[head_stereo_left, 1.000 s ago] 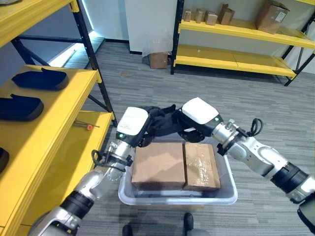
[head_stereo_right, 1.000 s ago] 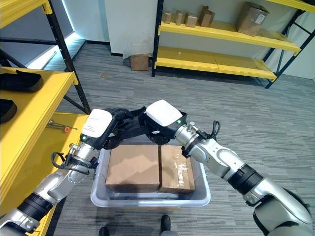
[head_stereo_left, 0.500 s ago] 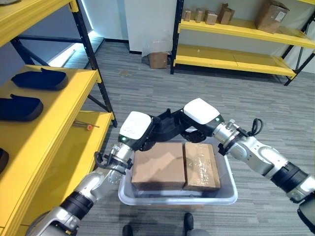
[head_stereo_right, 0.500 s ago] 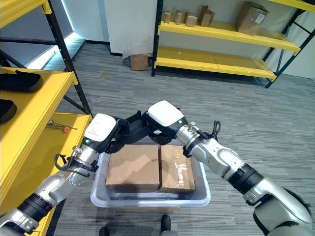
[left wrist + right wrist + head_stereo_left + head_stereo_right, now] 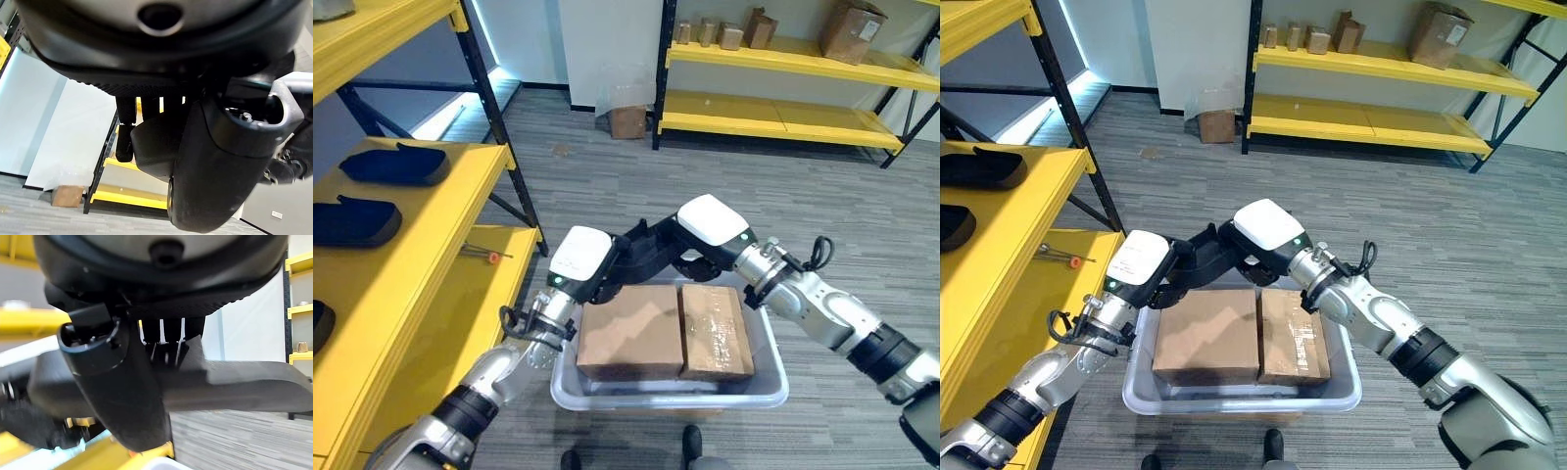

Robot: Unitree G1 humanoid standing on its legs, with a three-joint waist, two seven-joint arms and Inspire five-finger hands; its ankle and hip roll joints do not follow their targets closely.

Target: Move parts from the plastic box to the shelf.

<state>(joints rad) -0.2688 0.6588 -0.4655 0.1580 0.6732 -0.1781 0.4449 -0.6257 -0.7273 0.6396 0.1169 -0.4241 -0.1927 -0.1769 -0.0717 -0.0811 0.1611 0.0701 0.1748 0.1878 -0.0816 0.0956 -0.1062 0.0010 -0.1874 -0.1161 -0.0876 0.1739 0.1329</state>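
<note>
Grey floor, box (image 5: 759,387) at 6 o'clock with two cartons (image 5: 628,331). Left hand (image 5: 607,269) and right hand (image 5: 683,259) both clamp a black part (image 5: 1203,257) above its 12 o'clock rim. Wrist views show fingers (image 5: 166,340) curled on it; shelf (image 5: 406,284) at 9 o'clock.

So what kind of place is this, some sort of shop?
More likely a warehouse or stockroom. Yellow shelving racks line the far wall with cardboard boxes on them, another yellow shelf beside the robot holds dark moulded parts, and a grey plastic box of brown packages sits on a carton above the carpeted floor.
</note>
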